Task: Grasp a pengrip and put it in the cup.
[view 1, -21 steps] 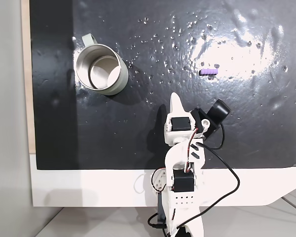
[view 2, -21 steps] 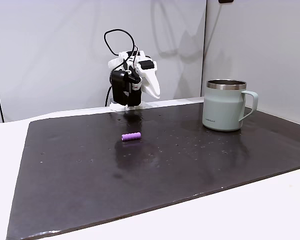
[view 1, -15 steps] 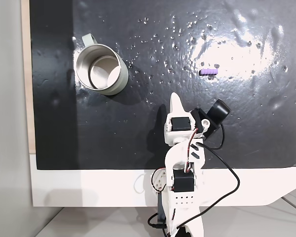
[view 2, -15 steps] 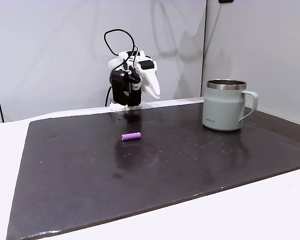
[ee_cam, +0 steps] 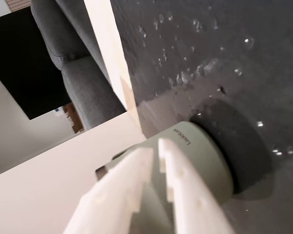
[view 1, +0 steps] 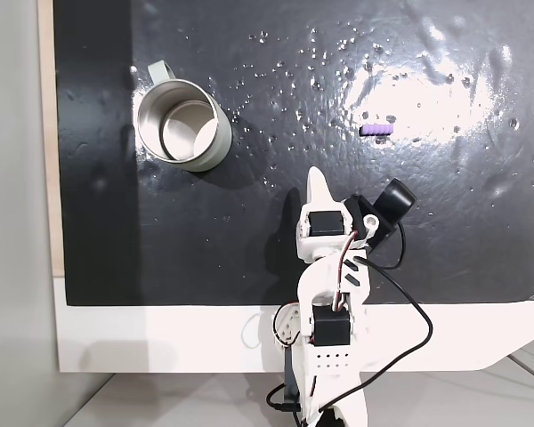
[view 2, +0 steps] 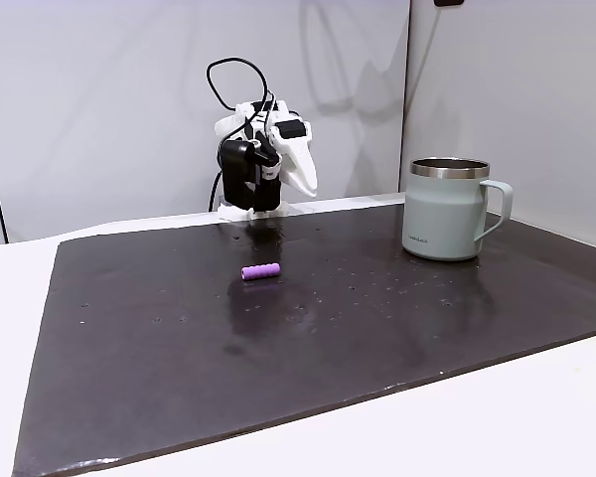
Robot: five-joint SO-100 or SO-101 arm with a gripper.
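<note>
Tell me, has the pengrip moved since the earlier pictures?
No. In both fixed views the pengrip lies at the same spot on the black mat, same distance from the cup.

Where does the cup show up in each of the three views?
In a fixed view from above: the cup stands upper left on the black mat.
In a fixed view from the side: the cup stands at right, handle pointing right.
Wrist view: the cup lies low centre, behind the white fingers.
Shared landmark: the black mat.

One tiny purple ribbed tube (view 1: 376, 130) — one round silver-grey metal mug (view 1: 182, 124) with a loop handle — one black mat (view 1: 276, 258).
</note>
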